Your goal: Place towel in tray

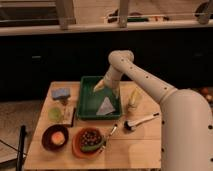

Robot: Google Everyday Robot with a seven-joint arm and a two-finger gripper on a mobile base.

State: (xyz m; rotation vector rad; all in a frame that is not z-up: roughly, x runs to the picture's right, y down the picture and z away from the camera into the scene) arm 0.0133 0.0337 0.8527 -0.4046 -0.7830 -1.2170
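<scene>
The white towel [106,106] lies flat on the floor of the green tray [86,99], toward its front right. The tray sits at the middle back of the wooden table [140,145]. My gripper [106,88] hangs over the tray's back half, just above and behind the towel and apart from it. Its fingers are spread open and hold nothing. The white arm reaches in from the right and bends down over the tray.
A blue sponge [61,93] lies left of the tray, with a green item [55,114] below it. A brown bowl [55,137] and an orange bowl of dark fruit [90,141] stand in front. A yellowish object [134,100] and a white-handled brush [142,121] are to the right.
</scene>
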